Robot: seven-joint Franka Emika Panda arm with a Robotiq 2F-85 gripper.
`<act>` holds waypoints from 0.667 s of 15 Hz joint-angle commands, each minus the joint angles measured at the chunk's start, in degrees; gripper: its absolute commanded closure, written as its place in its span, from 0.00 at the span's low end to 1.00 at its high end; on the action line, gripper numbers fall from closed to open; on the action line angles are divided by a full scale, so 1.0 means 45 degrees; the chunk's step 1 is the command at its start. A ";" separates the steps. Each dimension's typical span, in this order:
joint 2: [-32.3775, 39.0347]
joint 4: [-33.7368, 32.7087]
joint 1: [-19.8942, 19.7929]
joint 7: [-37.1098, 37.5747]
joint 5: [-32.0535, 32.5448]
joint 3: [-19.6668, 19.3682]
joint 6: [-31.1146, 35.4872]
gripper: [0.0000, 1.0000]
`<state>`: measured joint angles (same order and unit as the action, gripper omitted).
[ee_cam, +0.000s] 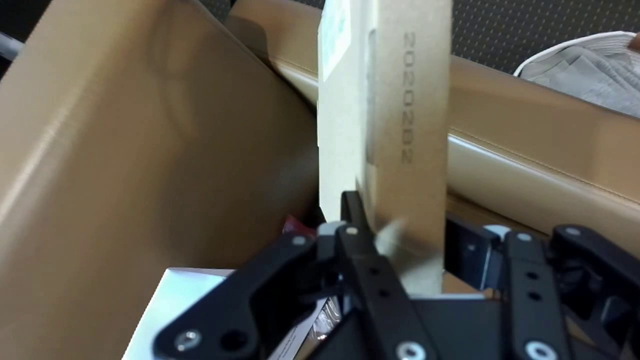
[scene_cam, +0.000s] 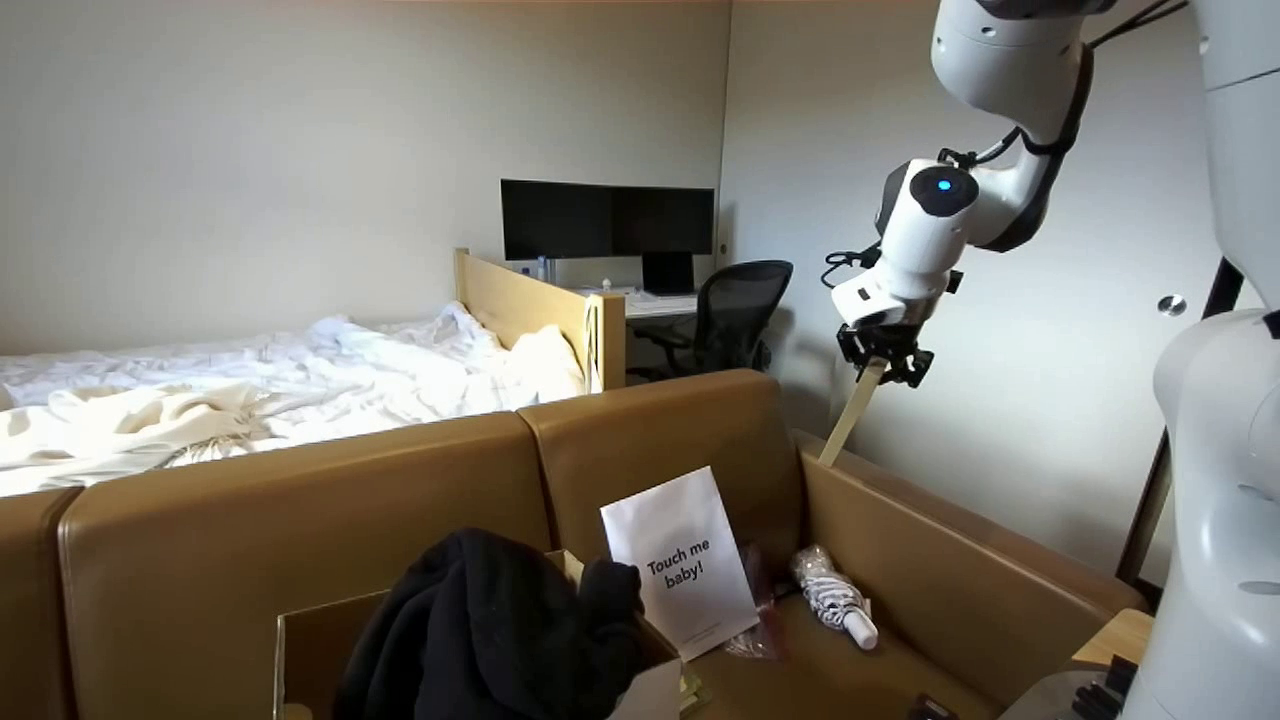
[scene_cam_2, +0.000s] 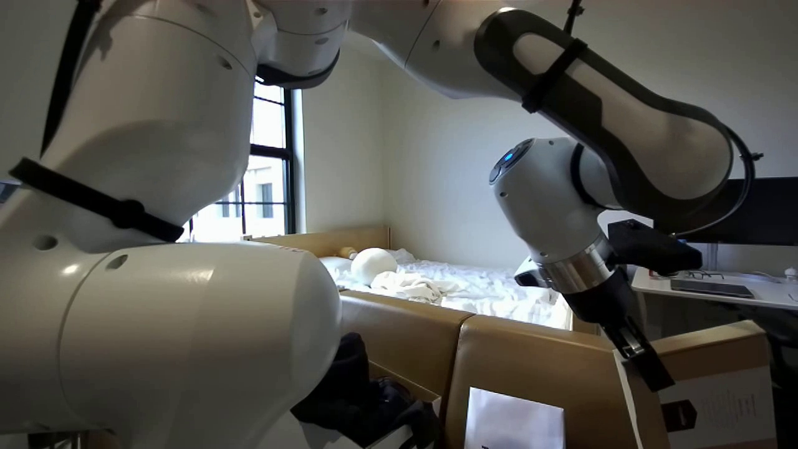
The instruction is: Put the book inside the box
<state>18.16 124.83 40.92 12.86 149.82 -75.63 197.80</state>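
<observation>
- The gripper [ee_cam: 402,220] is clamped on the narrow printed edge of the book [ee_cam: 390,145]; grasping looks done.
- The book, resembling a flat tan carton, hangs tilted toward seven o'clock from the gripper in an exterior view, by the sofa armrest [scene_cam: 920,540]; whether they touch is unclear.
- Between seven and eight o'clock, the white printed sheet [scene_cam: 680,565] stands tilted just beside the box [scene_cam: 650,695].
- Farthest, toward eight o'clock and well apart from the book, the box holds black cloth [scene_cam: 500,620].
- Left, I judge: carrying across, lowering in, letting go.
</observation>
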 commanded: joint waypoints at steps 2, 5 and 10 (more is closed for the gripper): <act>-0.0560 0.0456 0.0146 -0.0561 0.0000 0.0065 0.0035 0.93; -0.2067 0.1600 0.1542 -0.1767 0.0000 -0.0305 0.0086 0.93; -0.3475 0.2353 0.4415 -0.2697 -0.0003 -0.0924 0.0082 0.93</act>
<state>8.23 133.98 54.35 5.22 149.81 -77.39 198.17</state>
